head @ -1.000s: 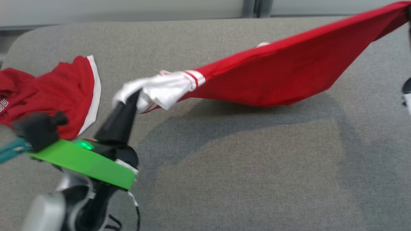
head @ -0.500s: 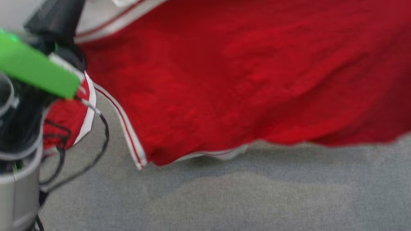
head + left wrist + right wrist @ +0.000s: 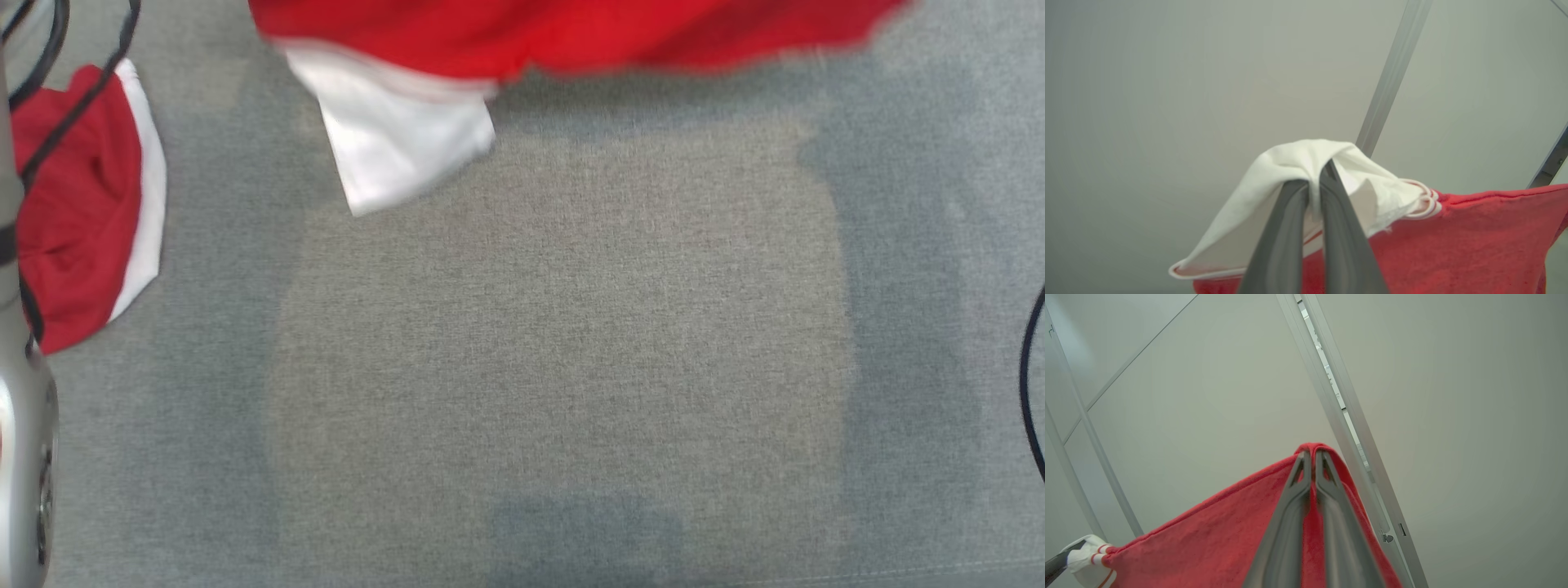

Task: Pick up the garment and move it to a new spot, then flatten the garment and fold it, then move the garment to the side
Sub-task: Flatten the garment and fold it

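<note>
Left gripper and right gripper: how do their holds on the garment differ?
The left gripper pinches the white sleeve, the right gripper plain red cloth. White cloth bunches over the left gripper's tips; the right gripper's tips hold just a narrow red fold. Both are shut on the same garment, stretched between them.

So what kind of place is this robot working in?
Likely an office or lab test room, not a home: pale wall panels joined by metal framing strips, and a broad grey fabric-covered surface with a second red garment lying on it. The held garment hangs above it.
</note>
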You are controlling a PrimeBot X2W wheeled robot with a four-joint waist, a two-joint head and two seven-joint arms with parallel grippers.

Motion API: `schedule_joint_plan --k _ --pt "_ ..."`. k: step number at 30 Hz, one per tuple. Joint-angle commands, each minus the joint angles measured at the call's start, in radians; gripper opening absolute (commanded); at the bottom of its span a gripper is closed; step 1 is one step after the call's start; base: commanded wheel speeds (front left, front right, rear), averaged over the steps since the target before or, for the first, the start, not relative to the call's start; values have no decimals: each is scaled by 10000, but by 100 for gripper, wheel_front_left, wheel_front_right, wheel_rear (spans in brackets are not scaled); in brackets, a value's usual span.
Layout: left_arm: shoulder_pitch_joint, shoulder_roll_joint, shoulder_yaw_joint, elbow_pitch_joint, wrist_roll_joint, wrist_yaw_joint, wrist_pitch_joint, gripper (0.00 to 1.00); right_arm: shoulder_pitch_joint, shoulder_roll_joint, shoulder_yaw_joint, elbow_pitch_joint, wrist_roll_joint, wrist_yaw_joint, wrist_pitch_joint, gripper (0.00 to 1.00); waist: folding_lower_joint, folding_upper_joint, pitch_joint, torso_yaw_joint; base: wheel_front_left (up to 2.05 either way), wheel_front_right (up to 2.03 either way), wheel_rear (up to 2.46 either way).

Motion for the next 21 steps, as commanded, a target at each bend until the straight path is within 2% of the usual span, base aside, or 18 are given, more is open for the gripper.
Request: schedule_joint_plan --k 1,5,9,16,17,21 --pt "-398 -43 6 266 211 -153 -381 0 -255 50 42 208 -147 4 -213 0 -2 0 642 -253 0 0 0" --pt "-675 -255 -198 1424 401 -920 -1482 0 -177 261 391 809 -167 4 -896 0 -2 0 575 -451 0 0 0" --pt "723 -218 -541 1625 313 -1467 -2176 0 1238 14 1081 1114 239 4 -1306 0 -2 0 282 -617 0 0 0" --pt "5596 -114 -1204 968 -230 -1671 -3095 0 5082 -550 2422 1122 1377 4 -1943 0 -2 0 -280 -683 0 0 0" --pt "5596 -114 -1204 968 -230 -1671 -3095 0 5082 -550 2422 1122 1377 4 -1943 0 -2 0 -280 -683 0 0 0" --pt "7814 -255 -1213 463 -604 -1585 -3613 0 6655 -824 2795 1168 1970 4 -2522 0 -2 0 -641 -656 0 0 0"
